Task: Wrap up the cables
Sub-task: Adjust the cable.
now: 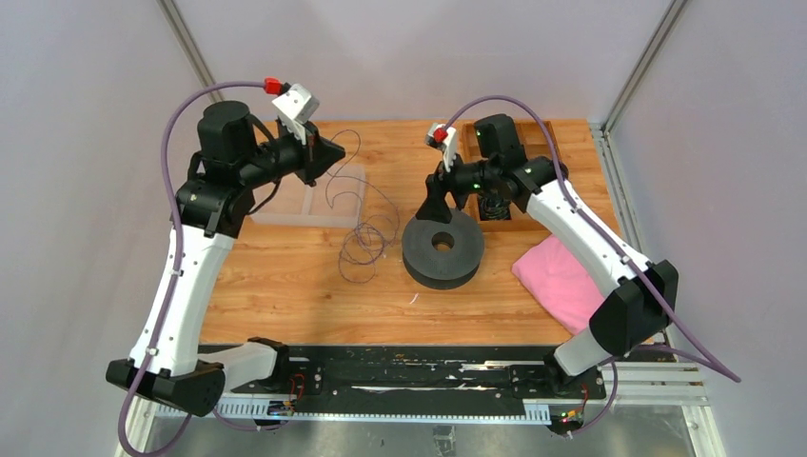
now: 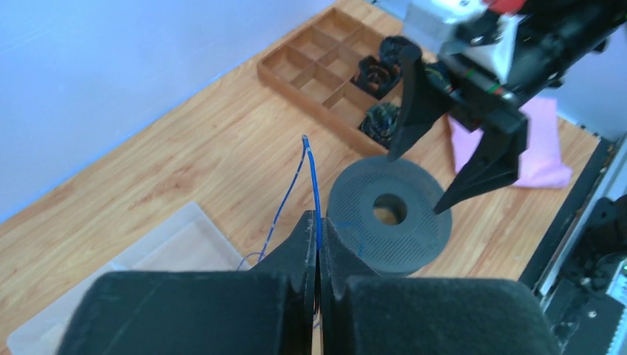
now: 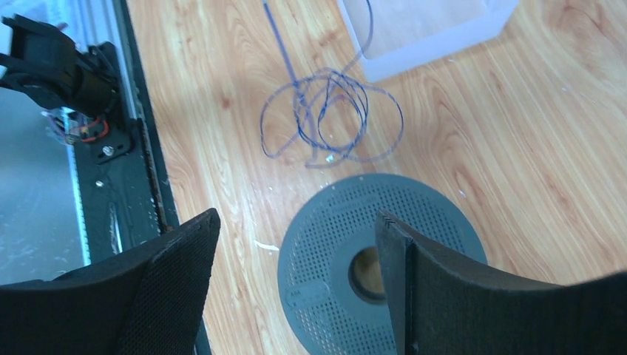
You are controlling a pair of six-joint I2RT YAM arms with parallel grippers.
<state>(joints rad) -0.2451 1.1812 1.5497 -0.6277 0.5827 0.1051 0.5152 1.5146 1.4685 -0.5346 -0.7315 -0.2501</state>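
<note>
Left gripper (image 2: pixel 318 222) pinching cable (image 2: pixel 313 174); right gripper (image 3: pixel 298 217) spread above spool (image 3: pixel 341 222)

Table (image 1: pixel 285 290) holds cables (image 1: pixel 360 249), spool (image 1: pixel 422 255), pink cloth (image 1: pixel 561 276), clear tray (image 1: pixel 303 205), wooden organizer (image 2: pixel 314 53).

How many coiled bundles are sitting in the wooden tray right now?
At least 3 show: the far bundles in some compartments, the near bundle in a compartment closer to the spool. The right gripper covers part of the wooden tray, so more may be hidden.
</note>
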